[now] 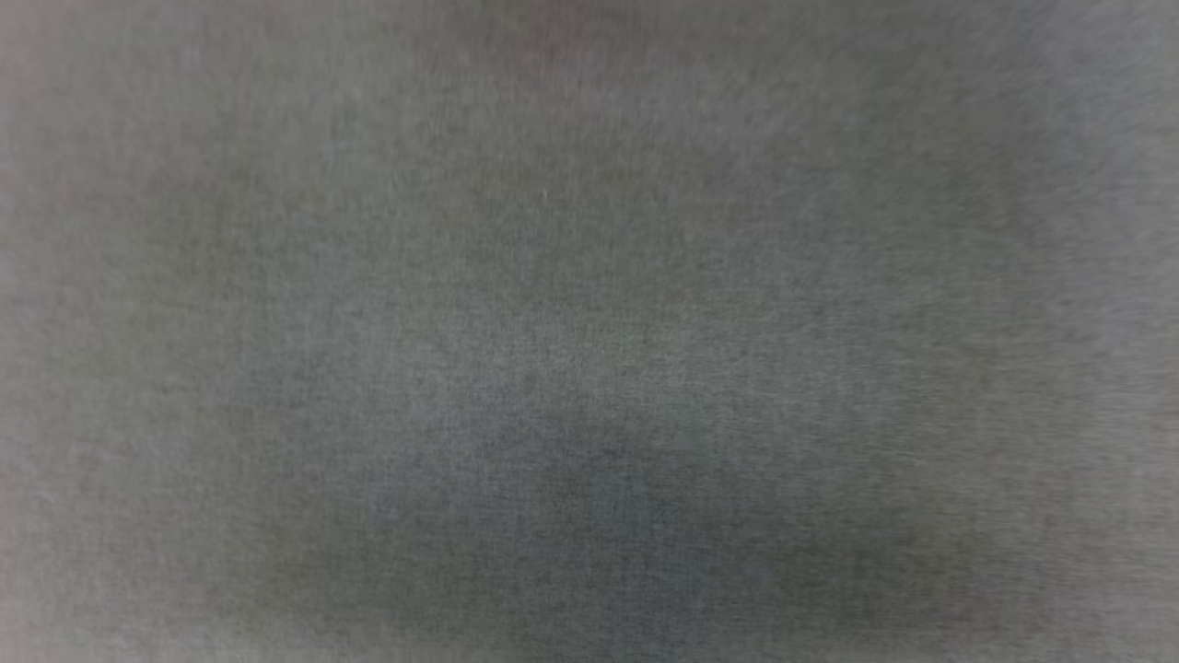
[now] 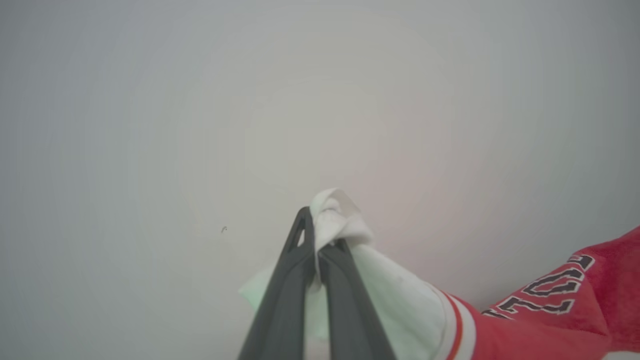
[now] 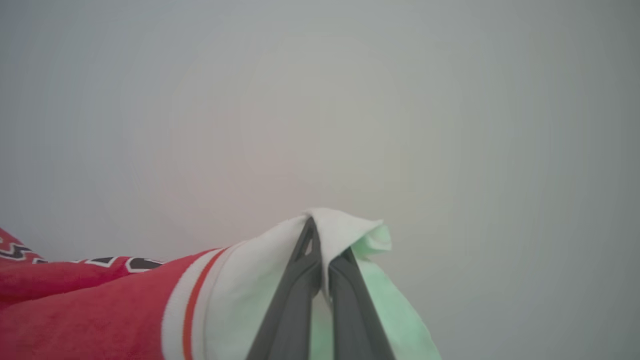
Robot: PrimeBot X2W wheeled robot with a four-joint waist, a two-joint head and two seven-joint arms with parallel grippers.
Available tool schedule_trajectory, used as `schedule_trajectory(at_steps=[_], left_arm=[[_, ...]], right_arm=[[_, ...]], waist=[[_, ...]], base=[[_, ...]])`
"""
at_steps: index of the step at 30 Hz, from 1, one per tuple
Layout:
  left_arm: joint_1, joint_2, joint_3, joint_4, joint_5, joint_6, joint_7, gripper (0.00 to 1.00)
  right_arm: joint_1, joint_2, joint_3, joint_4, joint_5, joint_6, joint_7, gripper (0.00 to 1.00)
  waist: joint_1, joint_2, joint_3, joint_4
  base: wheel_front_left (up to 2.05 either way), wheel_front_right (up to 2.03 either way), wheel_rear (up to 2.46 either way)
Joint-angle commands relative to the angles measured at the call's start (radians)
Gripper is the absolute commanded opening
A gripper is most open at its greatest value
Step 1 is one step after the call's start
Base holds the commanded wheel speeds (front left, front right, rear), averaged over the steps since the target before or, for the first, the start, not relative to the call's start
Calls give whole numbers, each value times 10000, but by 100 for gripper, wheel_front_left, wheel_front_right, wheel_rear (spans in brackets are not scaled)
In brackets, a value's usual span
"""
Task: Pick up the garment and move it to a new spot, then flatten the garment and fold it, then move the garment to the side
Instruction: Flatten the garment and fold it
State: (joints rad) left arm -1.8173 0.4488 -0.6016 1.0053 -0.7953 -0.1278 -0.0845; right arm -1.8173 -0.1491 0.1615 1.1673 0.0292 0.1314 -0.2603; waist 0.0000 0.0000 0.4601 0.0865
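In the left wrist view my left gripper is shut on a bunched white sleeve end of the garment. From there the cloth runs down to the right through red-white striped trim into red fabric with black white-edged lettering. In the right wrist view my right gripper is shut on the other white sleeve of the garment, whose red body and lettering lie at the lower left. The cloth hangs between the two grippers, in front of a plain pale surface.
The head view is a blurred, even grey surface with no edges or objects to make out. Behind the sleeves, both wrist views look onto a bare pale grey-white surface.
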Motion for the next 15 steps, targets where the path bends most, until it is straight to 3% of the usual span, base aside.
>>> schedule_trajectory(at_steps=[1,4,7,11,15], left_arm=[[-173,-136,58,35,-86,-26,-445,0],[-218,-280,-50,-59,-211,-29,-1065,0],[71,-359,-279,126,-303,-29,-1279,0],[535,-533,-593,331,-682,-29,-1173,0],[1138,-650,-1131,439,-969,-29,-579,0]], right_arm=[[7,-18,-185,-602,-733,-15,-45,0],[641,117,-636,-1674,-1860,-15,-44,0],[1147,274,-1004,-1992,-2820,-15,-36,0],[1615,561,-1360,-1580,-3363,-16,-44,0],[2040,709,-1764,-924,-3117,-16,-27,0]], waist=[[0,0,1383,587],[0,0,1716,756],[0,0,1769,817],[0,0,1563,821],[0,0,1138,781]], base=[[0,0,0],[0,0,0],[0,0,0],[0,0,0],[0,0,0]])
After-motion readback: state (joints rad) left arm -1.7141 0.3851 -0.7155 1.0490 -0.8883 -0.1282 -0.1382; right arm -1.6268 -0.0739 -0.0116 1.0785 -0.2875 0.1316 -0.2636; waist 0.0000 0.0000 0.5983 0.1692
